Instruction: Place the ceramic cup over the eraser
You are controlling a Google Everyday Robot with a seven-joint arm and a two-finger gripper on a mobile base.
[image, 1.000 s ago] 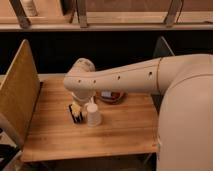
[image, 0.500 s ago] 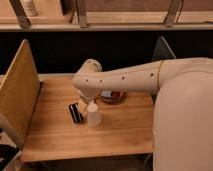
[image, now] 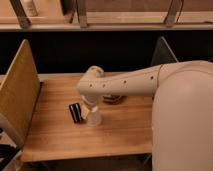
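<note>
The white ceramic cup stands upright on the wooden table, just right of the eraser. The eraser, a small black block with light stripes, lies flat and uncovered beside it. My gripper hangs from the cream arm's wrist, directly over the cup's top and touching or nearly touching it. The arm hides only the upper part of the gripper.
A reddish-brown bowl sits behind the cup, mostly hidden by the arm. A tall wooden side board stands at the table's left edge and a dark panel at the back right. A shelf with a pale bottle runs above.
The wrist has shifted right, from between the eraser and the cup to over the cup. The eraser now shows in full. Cup and eraser have hardly moved.
</note>
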